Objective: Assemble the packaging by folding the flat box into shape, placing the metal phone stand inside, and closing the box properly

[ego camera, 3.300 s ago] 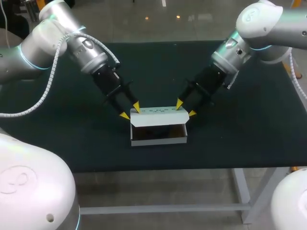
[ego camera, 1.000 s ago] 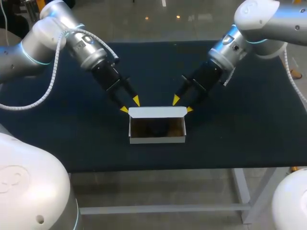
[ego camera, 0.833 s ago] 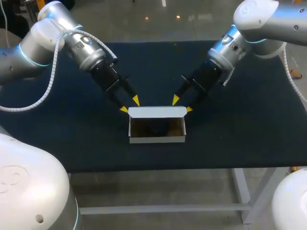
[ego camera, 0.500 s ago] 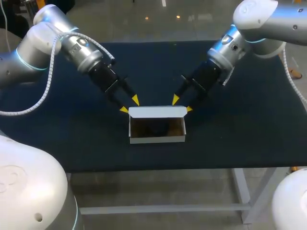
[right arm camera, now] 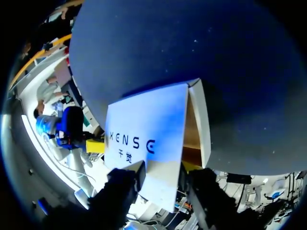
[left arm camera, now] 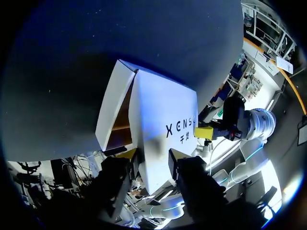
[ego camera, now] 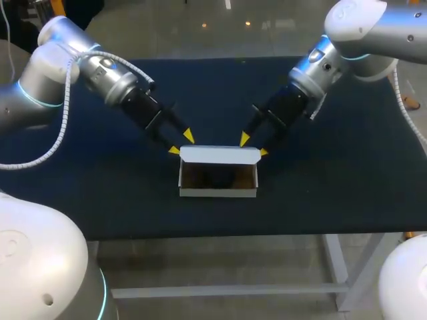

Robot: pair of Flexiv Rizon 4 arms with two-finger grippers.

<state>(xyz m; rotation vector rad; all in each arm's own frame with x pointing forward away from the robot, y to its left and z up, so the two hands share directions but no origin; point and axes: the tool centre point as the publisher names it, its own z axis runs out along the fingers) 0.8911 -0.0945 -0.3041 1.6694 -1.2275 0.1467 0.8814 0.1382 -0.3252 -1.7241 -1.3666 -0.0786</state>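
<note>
Jaws of the left gripper (ego camera: pixel 181 144) and the right gripper (ego camera: pixel 255 145) are straddling the two far corners of the lid (ego camera: pixel 219 155) of the box (ego camera: pixel 218 192); whether they are pinching it, I cannot tell. Under the box, the dark table (ego camera: pixel 333 187) is spreading out on every side. The left arm (ego camera: pixel 100 63) and right arm (ego camera: pixel 327 63) are slanting down toward the box's back from either flank. White, the box is sitting upright with its top gaping, its lid raised along the back wall. Inside the box something dark (ego camera: pixel 217 179) is lying, too dim to identify.
</note>
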